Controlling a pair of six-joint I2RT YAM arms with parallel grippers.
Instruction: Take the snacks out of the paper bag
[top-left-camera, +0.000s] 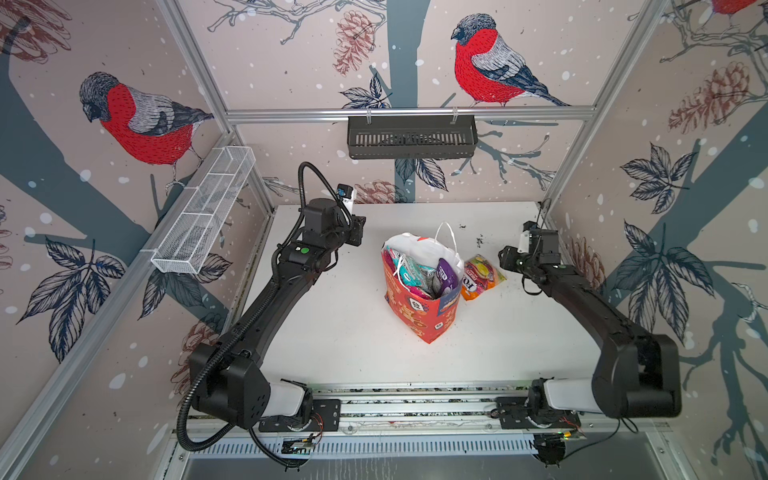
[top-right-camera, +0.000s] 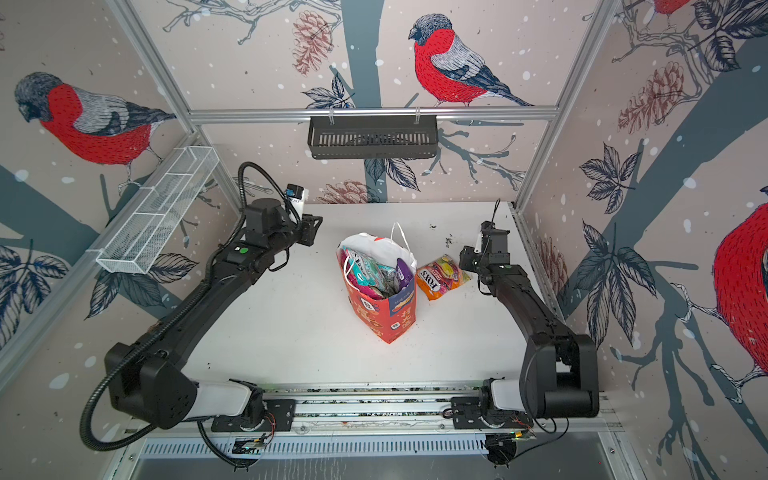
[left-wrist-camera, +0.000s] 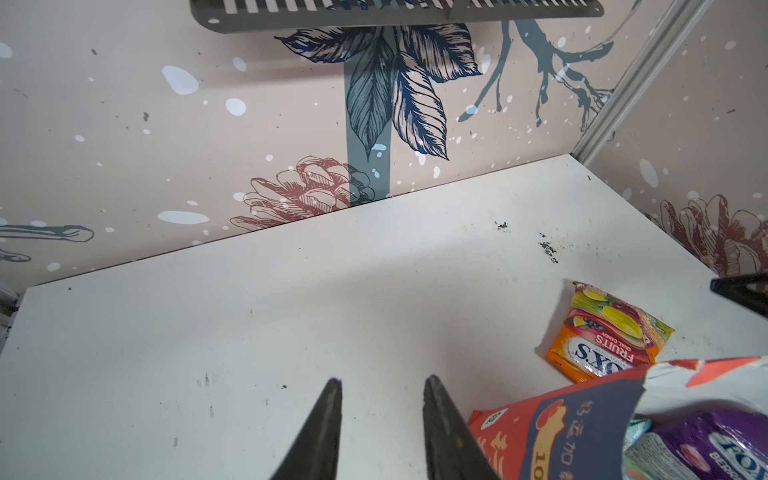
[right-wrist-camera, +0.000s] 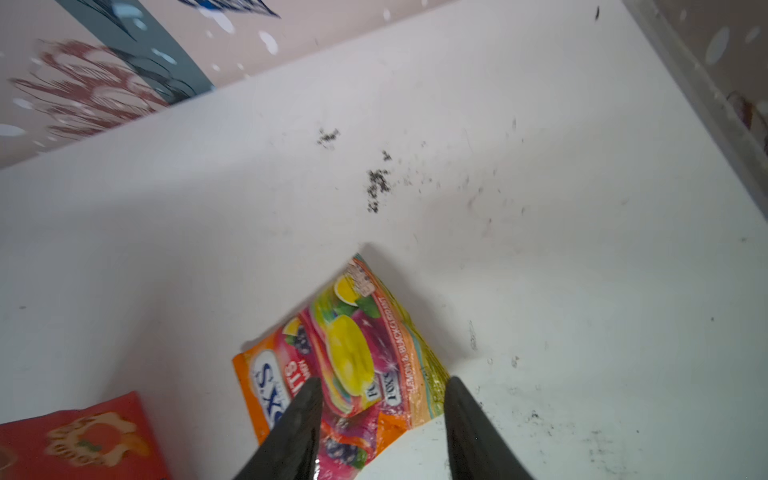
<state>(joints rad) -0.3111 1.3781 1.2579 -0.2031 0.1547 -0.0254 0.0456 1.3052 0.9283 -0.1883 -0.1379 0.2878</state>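
Observation:
The red paper bag (top-left-camera: 419, 309) (top-right-camera: 388, 313) stands upright mid-table in both top views, its white inside open to the top. Several snacks stick out of it, among them a purple pack (top-left-camera: 446, 274) (left-wrist-camera: 715, 444) and a teal pack (top-left-camera: 415, 272). An orange FOX'S pack (top-left-camera: 482, 276) (top-right-camera: 440, 276) (left-wrist-camera: 602, 336) (right-wrist-camera: 345, 353) lies flat on the table just right of the bag. My right gripper (top-left-camera: 506, 257) (right-wrist-camera: 384, 382) hovers open at that pack's near corner, holding nothing. My left gripper (top-left-camera: 358, 232) (left-wrist-camera: 382, 380) is open and empty over bare table, behind and left of the bag.
A black slotted basket (top-left-camera: 411, 137) hangs on the back wall and a white wire basket (top-left-camera: 203, 212) on the left wall. Dark crumbs (top-left-camera: 480, 240) (right-wrist-camera: 378, 183) speckle the table behind the orange pack. The right wall stands close to my right arm.

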